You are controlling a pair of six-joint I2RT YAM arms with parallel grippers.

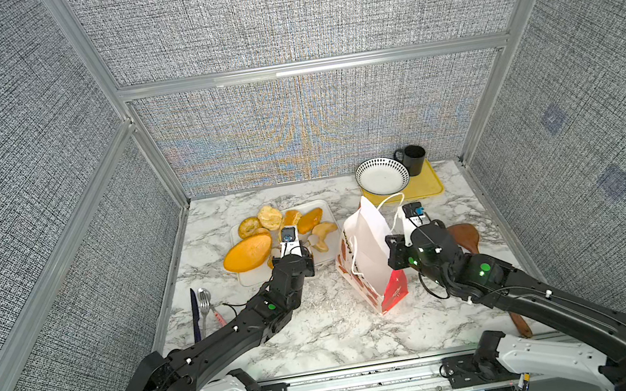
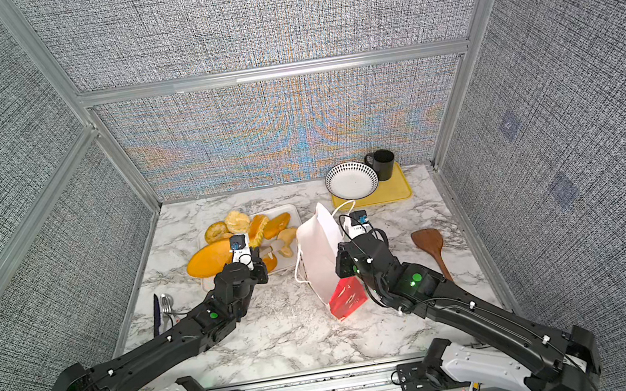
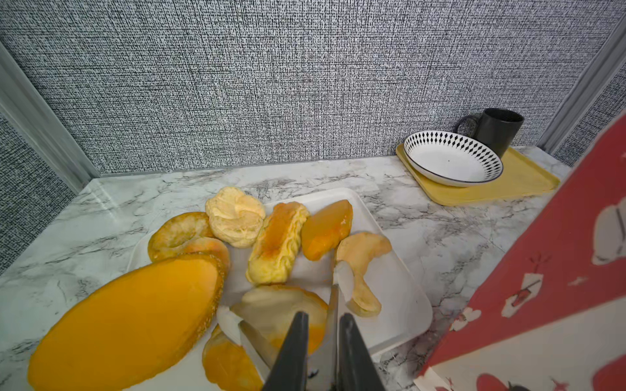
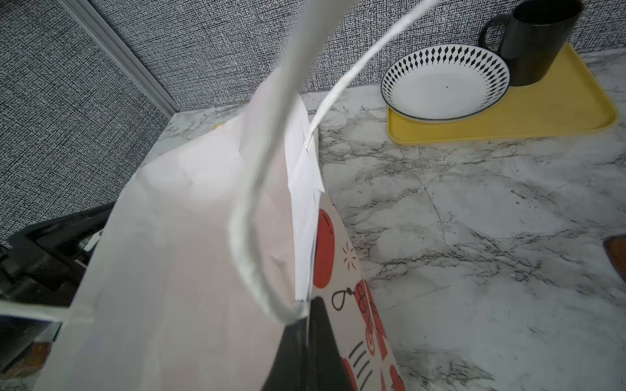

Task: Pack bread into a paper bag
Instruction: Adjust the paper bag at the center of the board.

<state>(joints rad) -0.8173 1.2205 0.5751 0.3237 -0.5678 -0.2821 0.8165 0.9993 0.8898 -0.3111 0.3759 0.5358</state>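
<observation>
Right jaws pinch the paper bag (image 4: 169, 237) rim; left jaws clamp a pair of tongs.

The counter (image 1: 323, 329) is bare along its front middle. The tilted paper bag (image 1: 368, 238) stands just beside the white tray (image 1: 326, 254) of bread (image 1: 247, 253), leaving a narrow gap. A yellow tray (image 1: 427, 183) fills the back right corner.
</observation>
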